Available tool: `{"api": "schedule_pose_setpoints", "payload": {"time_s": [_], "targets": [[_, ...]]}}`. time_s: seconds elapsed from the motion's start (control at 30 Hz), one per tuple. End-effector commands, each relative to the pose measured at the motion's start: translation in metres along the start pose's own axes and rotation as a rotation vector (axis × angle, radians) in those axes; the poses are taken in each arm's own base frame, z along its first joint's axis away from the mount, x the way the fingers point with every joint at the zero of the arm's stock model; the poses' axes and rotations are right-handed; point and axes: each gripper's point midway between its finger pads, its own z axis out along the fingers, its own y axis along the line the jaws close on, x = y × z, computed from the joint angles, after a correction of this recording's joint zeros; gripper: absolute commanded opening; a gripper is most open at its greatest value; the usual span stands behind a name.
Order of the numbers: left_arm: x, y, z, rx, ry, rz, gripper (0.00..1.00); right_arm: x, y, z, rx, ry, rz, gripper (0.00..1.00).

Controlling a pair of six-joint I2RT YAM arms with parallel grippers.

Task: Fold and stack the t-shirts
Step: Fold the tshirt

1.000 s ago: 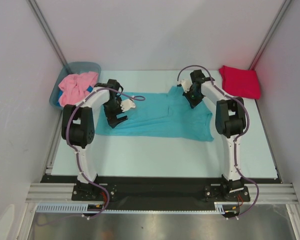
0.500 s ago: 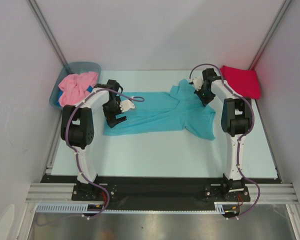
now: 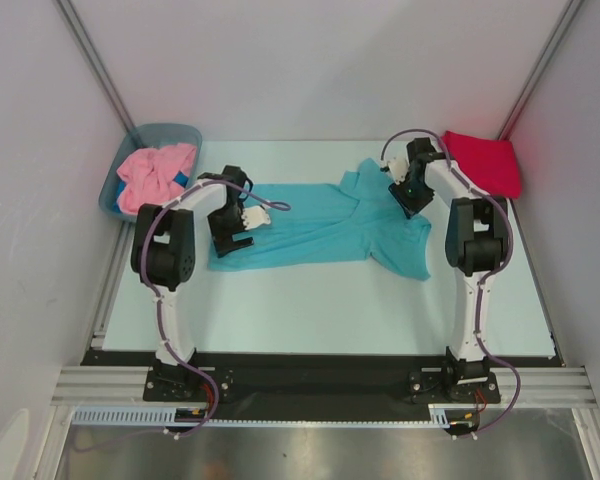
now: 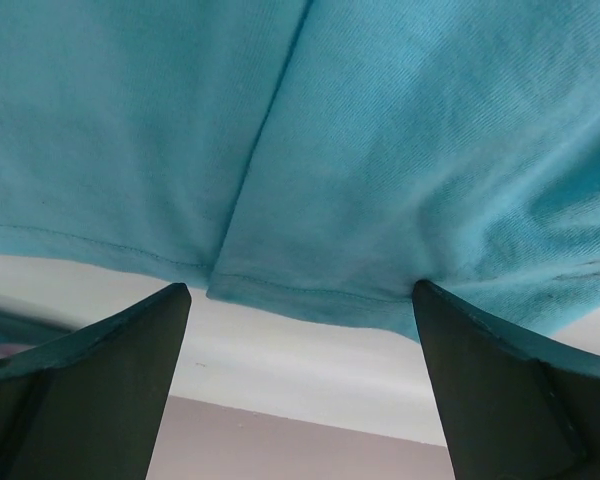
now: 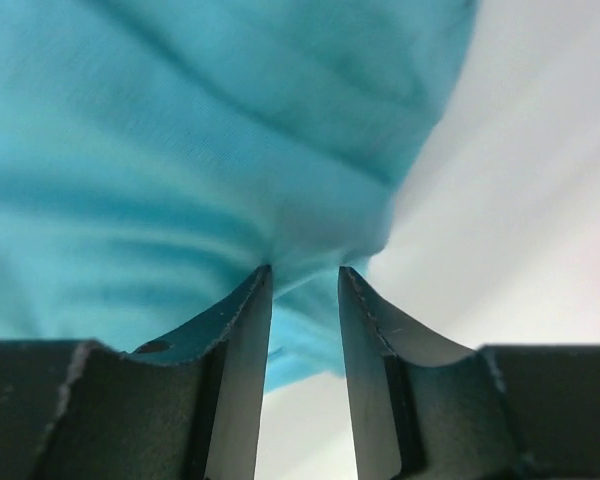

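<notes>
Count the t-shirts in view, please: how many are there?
3. The turquoise t-shirt lies spread mid-table; the crimson t-shirt lies folded at the far right; the pink t-shirt is bunched in the grey-blue tub, far left. The tub may hide more.

**A robot test booth in a lab**

You are working in a lab cell, not a home. Plain white walls [image 3: 310,70] close in behind and to either side of the left gripper [image 3: 232,238] and right gripper [image 3: 410,200]. Metal posts [image 3: 95,60] run up the corners. Nearer than both grippers, an aluminium rail [image 3: 320,385] carries the arm bases [image 3: 175,380].
</notes>
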Motion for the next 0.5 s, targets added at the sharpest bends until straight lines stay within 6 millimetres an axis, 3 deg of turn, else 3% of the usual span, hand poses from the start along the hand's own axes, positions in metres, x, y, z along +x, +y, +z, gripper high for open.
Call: {"api": "schedule_pose_setpoints", "payload": {"time_s": [0.0, 0.2, 0.47], "targets": [[-0.003, 0.007, 0.010, -0.033, 0.024, 0.038, 1.00, -0.012, 0.010, -0.058, -0.017, -0.063, -0.003, 0.37], [0.007, 0.005, 0.014, -0.053, 0.086, 0.080, 1.00, -0.004, 0.008, -0.091, 0.016, -0.086, -0.006, 0.36], [0.030, 0.000, 0.018, -0.076, 0.174, 0.156, 1.00, 0.020, -0.014, -0.105, 0.051, -0.067, 0.049, 0.38]]}}
